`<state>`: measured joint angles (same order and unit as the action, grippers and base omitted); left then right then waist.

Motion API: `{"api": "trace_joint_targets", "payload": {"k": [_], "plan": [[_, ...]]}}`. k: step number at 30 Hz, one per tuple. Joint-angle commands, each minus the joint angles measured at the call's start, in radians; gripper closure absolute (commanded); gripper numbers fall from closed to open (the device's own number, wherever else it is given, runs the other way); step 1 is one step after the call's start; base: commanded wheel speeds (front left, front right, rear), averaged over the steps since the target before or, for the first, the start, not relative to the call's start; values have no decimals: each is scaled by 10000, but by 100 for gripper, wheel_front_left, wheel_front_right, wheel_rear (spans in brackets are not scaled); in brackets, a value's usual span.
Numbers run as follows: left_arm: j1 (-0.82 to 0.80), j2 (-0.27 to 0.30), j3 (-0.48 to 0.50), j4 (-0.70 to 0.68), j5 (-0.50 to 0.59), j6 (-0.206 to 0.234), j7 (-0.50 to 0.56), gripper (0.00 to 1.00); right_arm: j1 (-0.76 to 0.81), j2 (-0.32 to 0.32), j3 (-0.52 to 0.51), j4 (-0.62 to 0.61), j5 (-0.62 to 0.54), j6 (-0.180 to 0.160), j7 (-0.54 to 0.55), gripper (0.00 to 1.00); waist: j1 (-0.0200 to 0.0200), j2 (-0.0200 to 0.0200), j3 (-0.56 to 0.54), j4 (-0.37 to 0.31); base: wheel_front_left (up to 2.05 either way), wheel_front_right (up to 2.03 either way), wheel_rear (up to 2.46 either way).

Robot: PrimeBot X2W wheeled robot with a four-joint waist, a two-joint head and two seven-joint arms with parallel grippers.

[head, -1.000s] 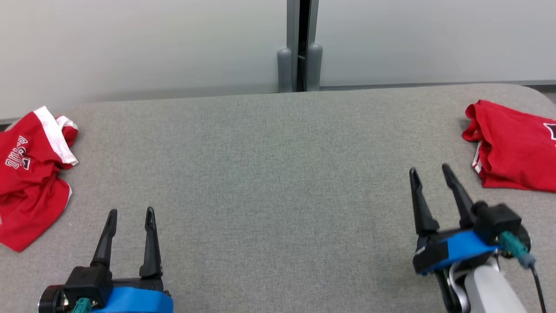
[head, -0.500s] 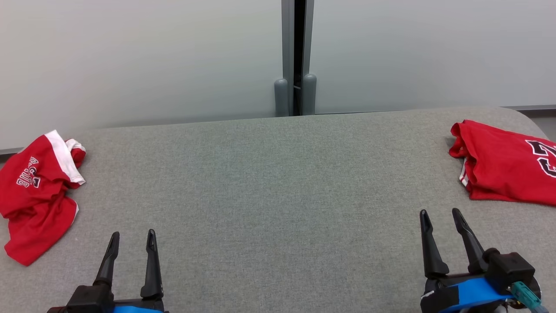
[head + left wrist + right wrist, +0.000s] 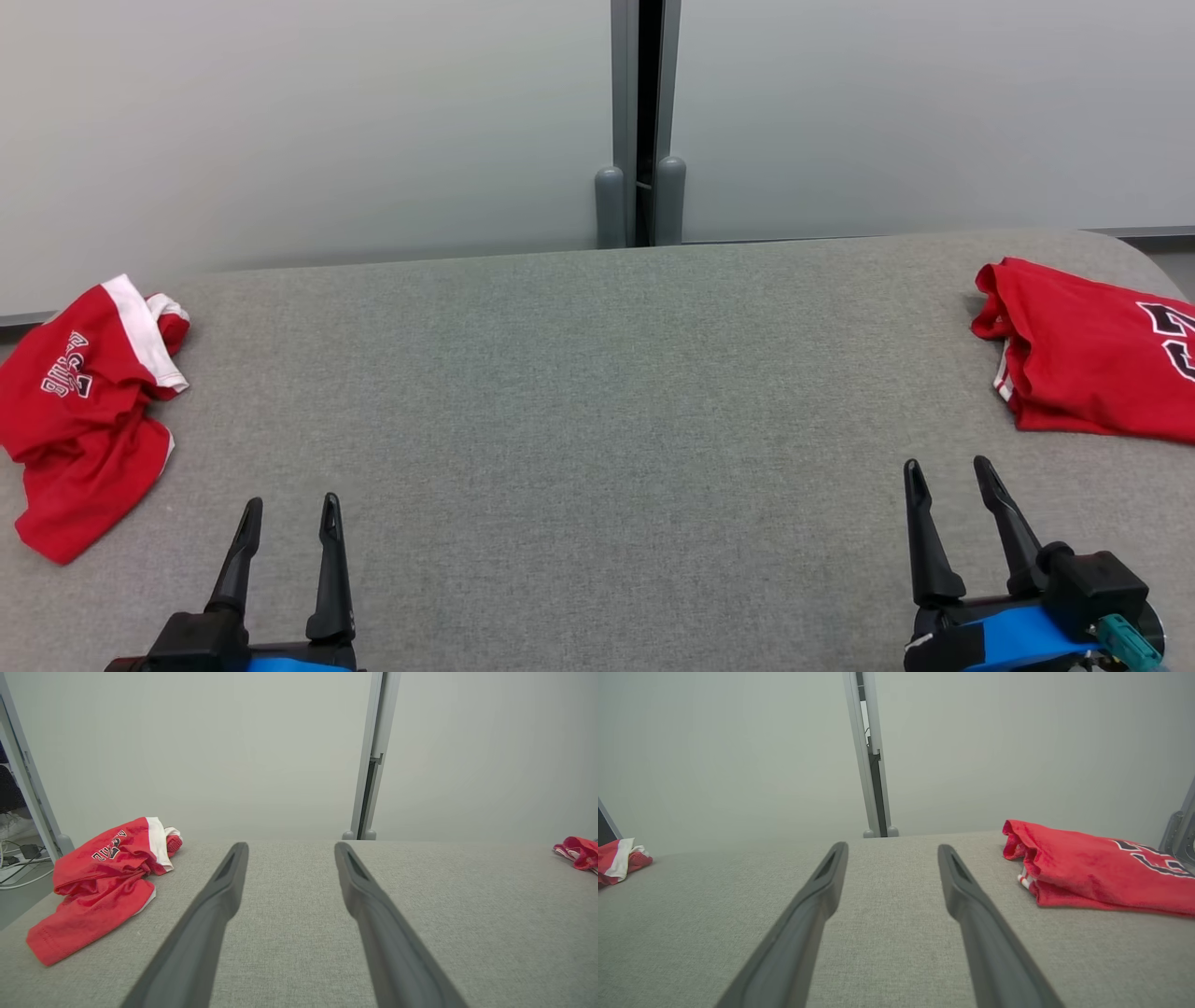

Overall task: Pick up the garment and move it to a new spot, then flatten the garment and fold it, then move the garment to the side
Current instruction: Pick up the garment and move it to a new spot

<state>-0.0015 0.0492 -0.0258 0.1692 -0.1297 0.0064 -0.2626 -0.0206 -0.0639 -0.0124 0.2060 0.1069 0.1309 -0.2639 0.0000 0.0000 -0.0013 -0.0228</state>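
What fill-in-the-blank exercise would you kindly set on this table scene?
1. The crumpled garment and the flatter garment are both ____ in colour.
2. On the grey table, the crumpled garment lies on the robot's ____ side.
3. The left gripper and the right gripper both have their jaws ____, holding nothing.
Missing words: red; left; open.

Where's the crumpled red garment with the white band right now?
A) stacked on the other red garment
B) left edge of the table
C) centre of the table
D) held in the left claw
B: the crumpled red garment lies at the left edge of the grey table, apart from the open left claw.
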Motion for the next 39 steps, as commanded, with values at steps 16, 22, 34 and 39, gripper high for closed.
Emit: {"api": "trace_joint_targets", "payload": {"k": [16, 22, 34, 39], "plan": [[-423, 31, 431, -98, 128, 89, -30, 0, -369, -73, 512, 36, -75, -4, -1, 0, 0, 0, 604, 1945, 0, 0, 0], [-496, 30, 516, -120, 82, 144, -30, 0, -512, -163, 578, 84, -95, -4, -1, 0, 0, 0, 783, 2836, 0, 0, 0], [-284, 30, 803, -267, -60, 330, -30, 0, -795, -279, 781, 146, -150, -4, -2, 0, 0, 0, 1027, 4210, 0, 0, 0], [-247, 30, 875, -301, -61, 323, -30, 0, -843, -271, 808, 194, -142, -4, -2, 0, 0, 0, 1047, 4329, 0, 0, 0]]}}
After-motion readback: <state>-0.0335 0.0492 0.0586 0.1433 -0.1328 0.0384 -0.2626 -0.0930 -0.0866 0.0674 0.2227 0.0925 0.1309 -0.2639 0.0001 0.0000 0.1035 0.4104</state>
